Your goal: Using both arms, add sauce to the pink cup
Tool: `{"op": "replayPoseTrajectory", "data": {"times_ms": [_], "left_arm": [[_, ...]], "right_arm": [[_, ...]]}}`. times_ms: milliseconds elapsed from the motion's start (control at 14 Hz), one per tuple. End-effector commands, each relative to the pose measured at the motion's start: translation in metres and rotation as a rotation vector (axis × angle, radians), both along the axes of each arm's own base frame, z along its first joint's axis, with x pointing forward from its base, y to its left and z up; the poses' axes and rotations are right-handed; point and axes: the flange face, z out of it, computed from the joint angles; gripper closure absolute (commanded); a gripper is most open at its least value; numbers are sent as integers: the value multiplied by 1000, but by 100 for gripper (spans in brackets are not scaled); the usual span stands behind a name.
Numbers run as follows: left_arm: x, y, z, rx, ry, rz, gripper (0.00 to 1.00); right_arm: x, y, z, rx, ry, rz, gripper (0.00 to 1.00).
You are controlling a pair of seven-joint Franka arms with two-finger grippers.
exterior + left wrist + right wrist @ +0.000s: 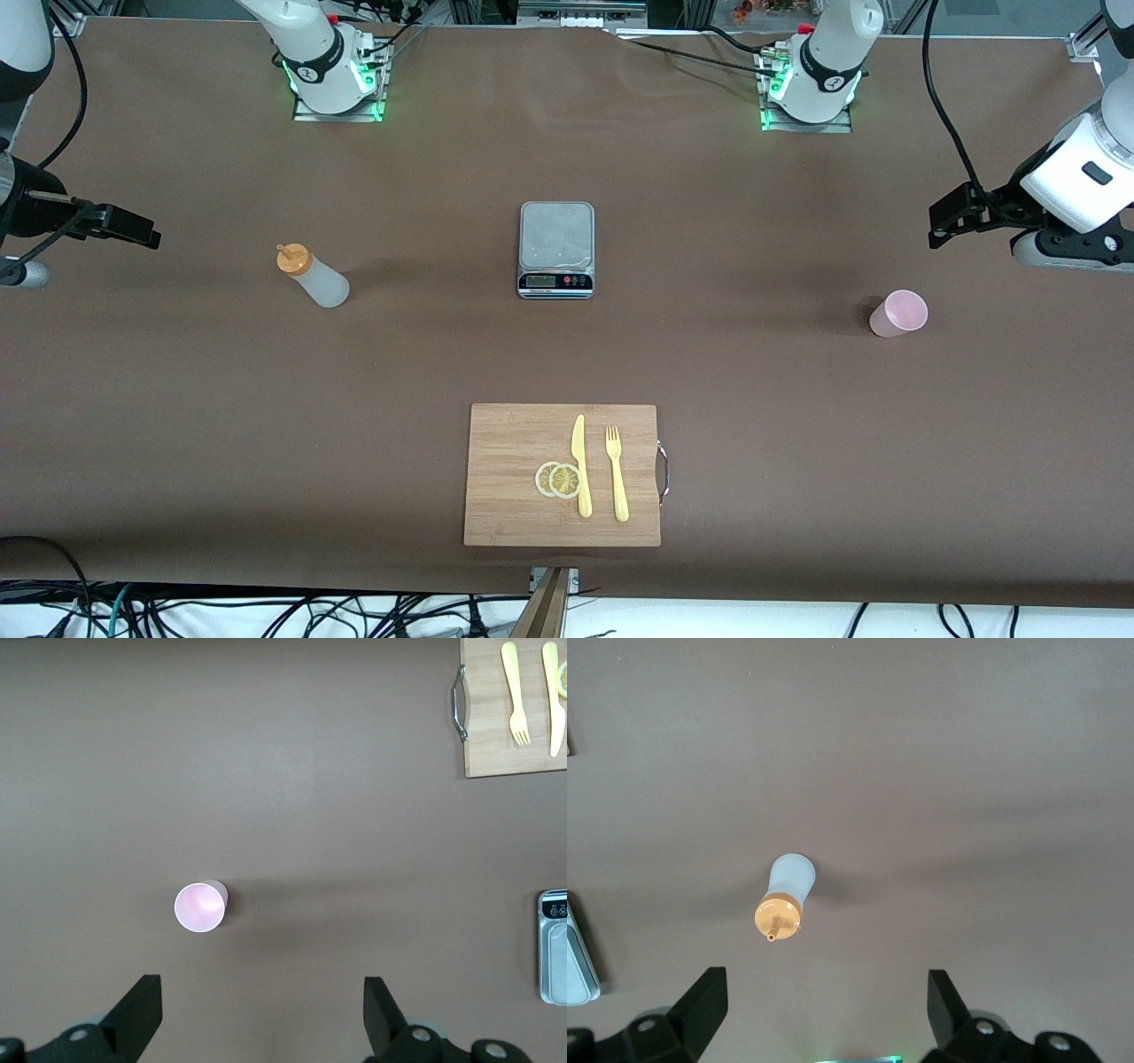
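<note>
I have the small translucent whitish squeeze bottle of sauce with its orange nozzle cap [314,276] standing upright on the brown tabletop [753,425] toward the right arm's end, level with the grey kitchen scale [555,249] at the middle. The small pale pink plastic cup [898,314] stands upright and looks empty toward the left arm's end, slightly nearer the front camera than the scale. My right tool [133,229] hangs in the air over bare tabletop at its own end, well apart from the bottle; in its wrist view the two black fingers [700,1003] stand wide apart with nothing between them. My left tool [952,214] hovers over the tabletop near the cup without touching it, its fingers [137,1010] equally spread and empty. Nearest the front camera lies a rectangular bamboo cutting board [514,443] carrying a yellow plastic knife [581,465], a yellow plastic fork [617,472] and two lemon slices [559,479] beside the knife.
</note>
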Motion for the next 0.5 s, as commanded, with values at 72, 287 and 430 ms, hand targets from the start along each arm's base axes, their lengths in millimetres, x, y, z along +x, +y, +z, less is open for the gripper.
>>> {"op": "replayPoseTrajectory", "data": {"times_ms": [72,287,430], "left_arm": [[-2,1,-1,-11,13,-35,0],[-3,0,-2,-12,21,-44,0],[-3,0,-2,-12,22,-42,0]], "right_arm": [[11,-4,9,-9,-34,-18,0],[19,-4,13,-9,-48,-18,0],[19,-2,13,-8,-48,-18,0]]}}
